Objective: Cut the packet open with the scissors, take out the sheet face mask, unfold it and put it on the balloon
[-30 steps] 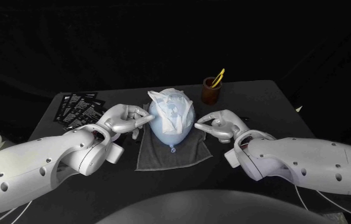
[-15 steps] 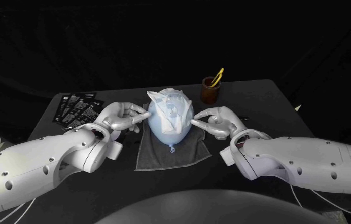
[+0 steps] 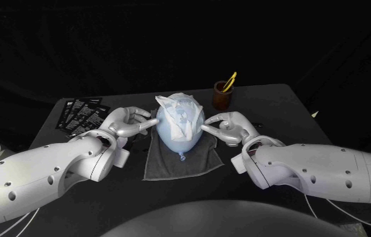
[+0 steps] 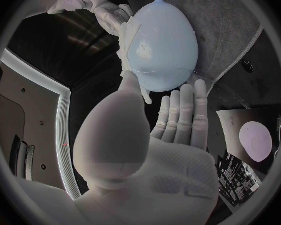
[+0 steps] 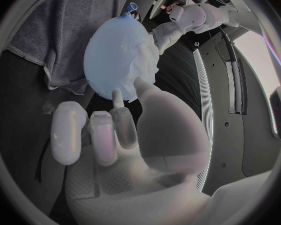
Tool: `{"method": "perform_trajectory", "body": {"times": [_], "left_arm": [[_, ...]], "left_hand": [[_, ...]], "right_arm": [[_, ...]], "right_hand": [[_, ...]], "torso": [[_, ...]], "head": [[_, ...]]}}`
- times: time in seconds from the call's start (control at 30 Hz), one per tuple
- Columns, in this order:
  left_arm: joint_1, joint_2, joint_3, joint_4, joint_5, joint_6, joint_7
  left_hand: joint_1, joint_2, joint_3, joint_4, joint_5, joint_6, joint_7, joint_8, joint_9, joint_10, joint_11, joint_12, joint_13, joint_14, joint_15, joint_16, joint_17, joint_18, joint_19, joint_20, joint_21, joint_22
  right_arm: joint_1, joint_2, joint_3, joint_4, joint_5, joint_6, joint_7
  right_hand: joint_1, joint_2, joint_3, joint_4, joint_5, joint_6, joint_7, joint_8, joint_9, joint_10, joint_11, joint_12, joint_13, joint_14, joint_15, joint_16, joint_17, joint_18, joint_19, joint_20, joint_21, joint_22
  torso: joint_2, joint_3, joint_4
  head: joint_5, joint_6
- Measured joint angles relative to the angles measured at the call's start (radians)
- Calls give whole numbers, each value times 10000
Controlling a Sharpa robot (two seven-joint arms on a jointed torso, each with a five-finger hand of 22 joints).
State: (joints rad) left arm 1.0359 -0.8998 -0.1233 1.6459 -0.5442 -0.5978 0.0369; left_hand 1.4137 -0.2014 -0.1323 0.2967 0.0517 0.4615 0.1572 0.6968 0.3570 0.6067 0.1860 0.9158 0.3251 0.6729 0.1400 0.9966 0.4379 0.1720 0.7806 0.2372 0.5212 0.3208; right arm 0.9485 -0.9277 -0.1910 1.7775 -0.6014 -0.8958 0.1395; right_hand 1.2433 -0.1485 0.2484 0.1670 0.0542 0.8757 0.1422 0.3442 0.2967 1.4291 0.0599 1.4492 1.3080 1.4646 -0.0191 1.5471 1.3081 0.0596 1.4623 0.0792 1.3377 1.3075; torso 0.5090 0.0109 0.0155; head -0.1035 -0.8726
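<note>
A pale blue balloon (image 3: 180, 136) lies on a grey towel (image 3: 185, 162) at the table's middle, knot toward me. The white sheet mask (image 3: 176, 115) is draped over its far half, creased. My left hand (image 3: 128, 122) is at the balloon's left side, and its thumb (image 4: 129, 87) touches the balloon by the mask's edge (image 4: 126, 45) while the other fingers (image 4: 181, 110) stay side by side. My right hand (image 3: 225, 127) is at the right side, and its thumb (image 5: 150, 97) touches the mask (image 5: 143, 60). A small mask flap (image 5: 117, 97) stands by its curled fingers (image 5: 106, 132). Neither hand holds anything.
A brown cup (image 3: 223, 98) holding the yellow-handled scissors (image 3: 230, 81) stands behind the balloon to the right. Black packets (image 3: 81, 113) lie fanned at the far left. A small dark item (image 3: 257, 125) lies by the right hand.
Both hands are still at the balloon. The right hand's fingers still reach out and touch the mask. The left hand shifted slightly away from me.
</note>
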Motion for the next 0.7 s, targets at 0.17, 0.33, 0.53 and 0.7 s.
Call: {"method": "perform_trajectory", "body": {"times": [0.17, 0.33, 0.53, 0.7], "left_arm": [[0, 10, 0, -39, -143, -163, 48], [-1, 154, 0, -136, -230, -222, 98], [-57, 364, 0, -272, -247, -164, 177], [-77, 555, -3, -391, -189, 17, 236]], "left_hand": [[319, -573, -479, 51, 0, -417, -20, 123, -263, -1357, 610, -942, -826, -1875, 674, -1111, -829, -434, -1690, 506, -2010, -1124], [413, -914, -787, 42, 0, -978, -64, 93, -496, -2033, 1007, -1674, -1430, -2955, 1106, -2061, -1491, -883, -3287, 556, -3328, -1933], [402, -1005, -883, 55, 0, -1465, -113, -138, -696, -2591, 1060, -2351, -1858, -3733, 1272, -2959, -1985, -1040, -4225, 575, -3917, -2311], [361, -1046, -911, 83, 0, -1742, -138, -355, -805, -2945, 1018, -2750, -2065, -4465, 1337, -4259, -2480, -1042, -4665, 591, -4139, -2458]], "right_arm": [[0, 42, 3, -31, -21, -4, -56], [0, 73, 7, -21, -48, -11, -102], [1, 80, 13, -14, -104, -34, -162], [2, 124, 24, -18, -161, -74, -216]], "right_hand": [[0, 0, -27, 27, 0, 0, 0, 0, 5, -3, -3, -10, 1, -1, 1, -4, -1, 0, -1, 0, 0, -2], [0, 0, -55, 2, 0, 0, 0, 0, 7, -3, -4, -20, 1, -1, 1, 24, -9, 0, -2, 1, -1, 0], [0, 0, -56, 2, 0, 0, 0, 0, 7, -3, -5, -21, -3, -1, 1, 28, -7, 0, -4, 2, -1, 4], [0, 0, -55, 1, 0, 0, -1, 0, 18, -4, -6, -23, -7, -2, 1, 27, -6, 1, -20, 16, -56, 6]], "torso": [[-5, 0, -5], [6, 0, -6], [17, -2, -10], [17, -2, -10]], "head": [[3, -1], [-33, -1], [-66, -1], [-64, -1]]}}
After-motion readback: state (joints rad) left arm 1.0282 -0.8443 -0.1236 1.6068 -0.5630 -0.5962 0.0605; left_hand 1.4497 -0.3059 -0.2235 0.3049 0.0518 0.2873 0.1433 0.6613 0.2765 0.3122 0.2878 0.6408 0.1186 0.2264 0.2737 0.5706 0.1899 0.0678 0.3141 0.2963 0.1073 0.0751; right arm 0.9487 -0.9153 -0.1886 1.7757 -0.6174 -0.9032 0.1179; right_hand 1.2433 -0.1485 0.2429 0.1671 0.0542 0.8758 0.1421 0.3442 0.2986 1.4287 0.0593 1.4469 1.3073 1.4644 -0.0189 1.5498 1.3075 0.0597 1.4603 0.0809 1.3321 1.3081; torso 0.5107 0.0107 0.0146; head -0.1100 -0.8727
